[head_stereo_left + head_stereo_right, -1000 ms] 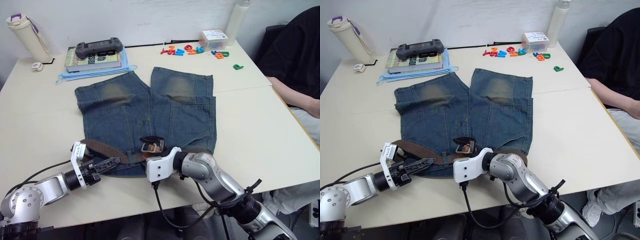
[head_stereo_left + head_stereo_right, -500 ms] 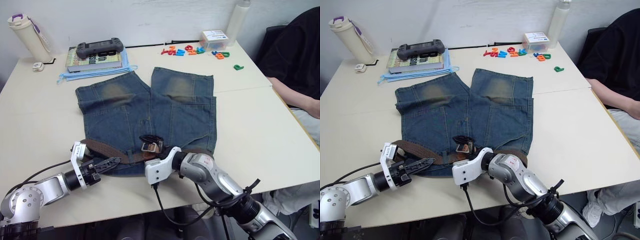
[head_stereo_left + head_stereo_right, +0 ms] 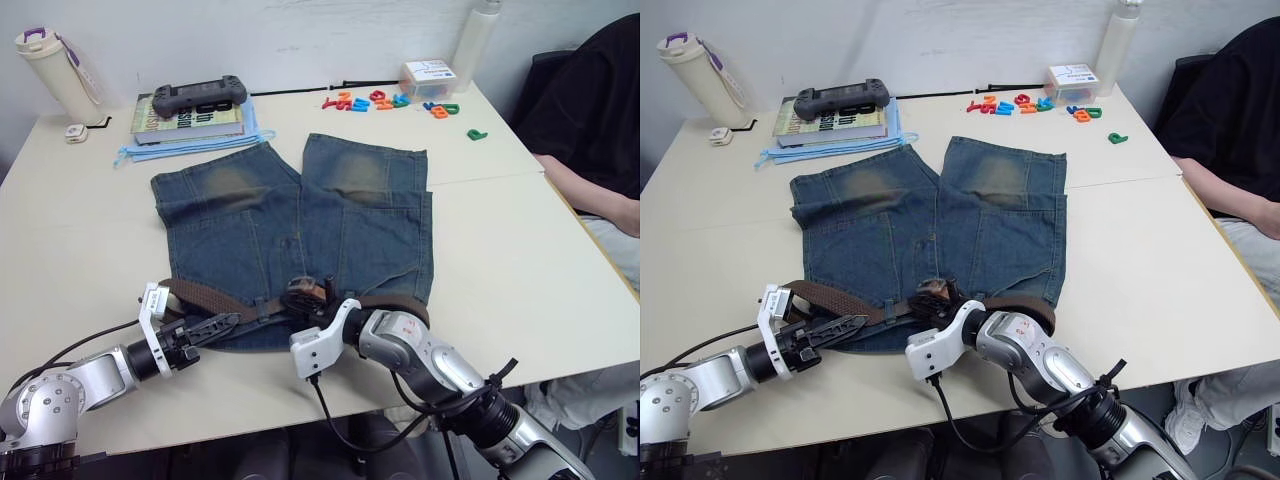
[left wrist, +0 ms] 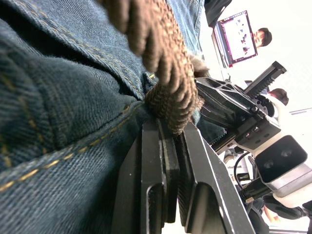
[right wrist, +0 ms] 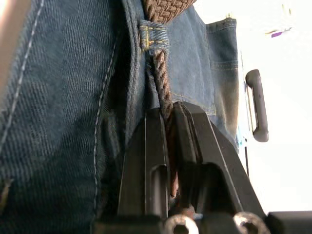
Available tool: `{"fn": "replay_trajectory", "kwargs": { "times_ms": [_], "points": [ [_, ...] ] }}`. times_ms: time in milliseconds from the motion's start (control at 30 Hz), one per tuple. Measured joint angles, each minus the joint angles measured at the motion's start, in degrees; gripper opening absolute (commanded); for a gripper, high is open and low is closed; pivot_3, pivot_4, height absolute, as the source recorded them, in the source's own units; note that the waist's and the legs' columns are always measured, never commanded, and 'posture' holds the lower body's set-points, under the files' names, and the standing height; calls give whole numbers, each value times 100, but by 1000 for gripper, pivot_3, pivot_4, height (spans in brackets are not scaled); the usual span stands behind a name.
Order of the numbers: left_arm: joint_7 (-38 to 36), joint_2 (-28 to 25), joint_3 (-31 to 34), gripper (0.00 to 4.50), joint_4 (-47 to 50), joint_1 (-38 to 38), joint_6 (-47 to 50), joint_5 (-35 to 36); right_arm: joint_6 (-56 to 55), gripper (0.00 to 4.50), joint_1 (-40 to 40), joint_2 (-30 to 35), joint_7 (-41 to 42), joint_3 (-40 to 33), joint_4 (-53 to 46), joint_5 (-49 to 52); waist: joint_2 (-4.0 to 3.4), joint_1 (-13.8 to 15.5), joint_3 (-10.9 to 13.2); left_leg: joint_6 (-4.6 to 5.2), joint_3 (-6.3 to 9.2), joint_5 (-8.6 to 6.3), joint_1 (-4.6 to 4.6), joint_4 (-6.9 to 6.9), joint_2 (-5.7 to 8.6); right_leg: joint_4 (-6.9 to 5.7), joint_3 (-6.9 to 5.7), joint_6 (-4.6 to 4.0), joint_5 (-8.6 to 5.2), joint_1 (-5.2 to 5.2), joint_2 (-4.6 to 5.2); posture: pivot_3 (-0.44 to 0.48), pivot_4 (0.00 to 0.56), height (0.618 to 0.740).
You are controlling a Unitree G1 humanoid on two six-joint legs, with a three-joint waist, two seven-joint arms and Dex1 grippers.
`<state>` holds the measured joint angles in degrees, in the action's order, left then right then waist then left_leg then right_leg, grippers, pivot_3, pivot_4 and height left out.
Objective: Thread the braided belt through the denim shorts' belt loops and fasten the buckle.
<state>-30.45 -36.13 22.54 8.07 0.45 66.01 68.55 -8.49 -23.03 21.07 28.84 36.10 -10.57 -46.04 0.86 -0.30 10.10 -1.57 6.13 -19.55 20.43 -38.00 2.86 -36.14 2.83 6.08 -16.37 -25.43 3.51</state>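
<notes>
At the blue denim shorts' [image 3: 290, 235] waistband, both my claws, left [image 4: 168, 146] and right [image 5: 168, 122], clamp the limp dark brown braided belt [image 5: 163, 92]; gripping near a loop suits it.

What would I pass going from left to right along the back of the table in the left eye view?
Cream bottle with purple lid → small white gadget → black game controller on a book → colourful toy letters → small white box → tall white bottle → seated person in black.
</notes>
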Motion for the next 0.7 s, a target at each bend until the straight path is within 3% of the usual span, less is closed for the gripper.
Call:
{"fn": "replay_trajectory", "kwargs": {
  "times_ms": [167,367,600,700],
  "points": [
    [-19,0,-30,0,1,-3,-34,-36,9,36,52,-27,11,-36,-2,15,0,0,0,0,0,0,0,0,0,0,0,0,0,0,0,0,150,714],
    [-37,5,-43,2236,122,2,-204,-126,194,0,33,-51,170,-230,-90,128,0,2,0,0,0,0,0,0,0,0,0,0,0,0,0,0,150,714],
    [-156,-151,5,2236,1238,742,-429,-174,366,0,58,-21,310,-417,-316,153,0,-6,0,1,-6,0,0,0,-2,3,7,0,0,0,0,0,150,714],
    [-219,-340,-101,2236,1645,1073,-720,-629,428,0,116,-19,373,-522,-444,182,-1,-1,0,1,-8,0,-1,0,-2,1,8,-1,-1,1,-1,0,150,714]
  ]
}}
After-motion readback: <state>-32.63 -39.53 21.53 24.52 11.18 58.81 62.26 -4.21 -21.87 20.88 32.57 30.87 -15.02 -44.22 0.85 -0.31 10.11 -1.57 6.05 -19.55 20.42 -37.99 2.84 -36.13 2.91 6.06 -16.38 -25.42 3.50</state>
